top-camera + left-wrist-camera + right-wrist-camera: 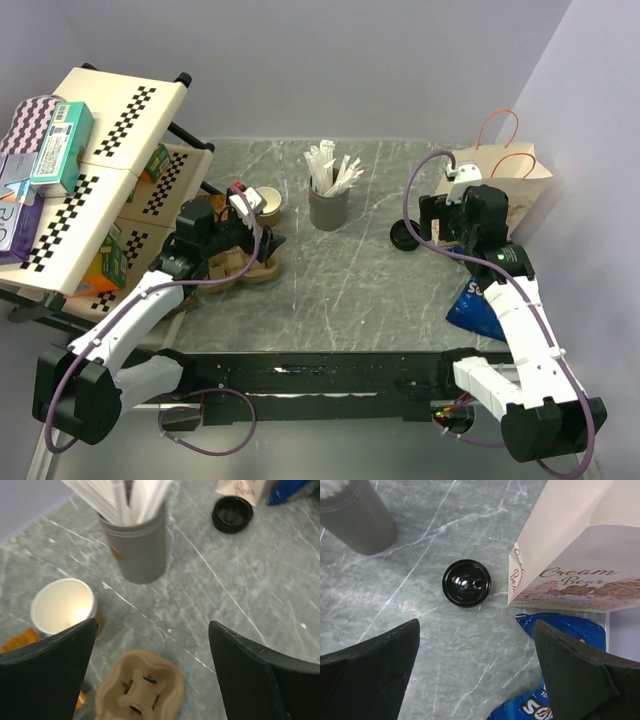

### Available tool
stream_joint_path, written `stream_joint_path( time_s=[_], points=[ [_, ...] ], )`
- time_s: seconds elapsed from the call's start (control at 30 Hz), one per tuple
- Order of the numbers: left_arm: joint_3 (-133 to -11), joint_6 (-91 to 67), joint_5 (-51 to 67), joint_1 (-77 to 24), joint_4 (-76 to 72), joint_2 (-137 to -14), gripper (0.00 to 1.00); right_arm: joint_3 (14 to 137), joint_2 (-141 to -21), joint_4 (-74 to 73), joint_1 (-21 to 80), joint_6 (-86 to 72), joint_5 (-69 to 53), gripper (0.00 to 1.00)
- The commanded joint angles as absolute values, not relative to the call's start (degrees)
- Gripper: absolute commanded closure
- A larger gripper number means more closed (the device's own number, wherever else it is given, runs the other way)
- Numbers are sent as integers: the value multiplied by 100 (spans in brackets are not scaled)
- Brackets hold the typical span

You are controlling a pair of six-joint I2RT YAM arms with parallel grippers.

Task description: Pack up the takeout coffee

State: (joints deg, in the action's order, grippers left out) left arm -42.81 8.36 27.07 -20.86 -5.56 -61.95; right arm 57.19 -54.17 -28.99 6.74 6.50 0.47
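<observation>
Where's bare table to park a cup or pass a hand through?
Biggest free patch: the table centre, bordered by the cup carrier on the left, the grey stick cup behind, the black lid and blue chip bag on the right. Crowded: the left edge around carrier and paper cup; the right edge by the paper bag.

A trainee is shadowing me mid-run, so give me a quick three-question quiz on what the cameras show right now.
1. True or false: the paper cup already wears its lid.
2. The black lid lies nearest to: A the paper bag, B the cup carrier, C the shelf.
3. Fill in: the left end effector and right end effector are both ____.
Key: 1 false; 2 A; 3 open.
</observation>
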Motion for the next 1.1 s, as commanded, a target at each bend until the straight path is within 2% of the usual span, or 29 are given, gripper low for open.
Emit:
stream_joint_path(
  time_s=[0.0,0.13,0.3,0.43,0.53,0.7,0.8,0.83,1.0,1.07],
  points=[
    [-4762,984,3014,-2241,-19,-6082,0,5669,-5274,-2733,668,1062,-368,0],
    [-5211,1212,3146,-2276,746,-6117,1,5914,-5344,-3137,668,2404,-1543,0],
    [-5458,1388,3129,-2285,1353,-5959,1,6082,-5413,-3445,677,3111,-2477,0],
    [-5642,1591,2980,-2285,1791,-5862,0,6345,-5668,-3647,738,3252,-2681,1],
    [-6011,1319,2296,-2285,1898,-6002,1,6477,-5836,-3718,817,3278,-2646,2],
    [-7161,1310,1645,-2285,2758,-7029,2,6469,-5933,-3753,940,3287,-2637,2],
    [-7838,1371,1205,-2285,3286,-7777,11,6407,-5950,-3779,993,3261,-2663,2],
    [-7970,1432,1030,-2294,3392,-7961,17,6364,-5941,-3771,1011,3235,-2646,2],
    [-8525,1573,782,-2276,3595,-8850,27,6188,-5871,-3630,1099,3138,-2628,2],
    [-8813,1582,834,-2276,3656,-9217,35,6144,-5862,-3639,1099,3085,-2645,2]
  ],
)
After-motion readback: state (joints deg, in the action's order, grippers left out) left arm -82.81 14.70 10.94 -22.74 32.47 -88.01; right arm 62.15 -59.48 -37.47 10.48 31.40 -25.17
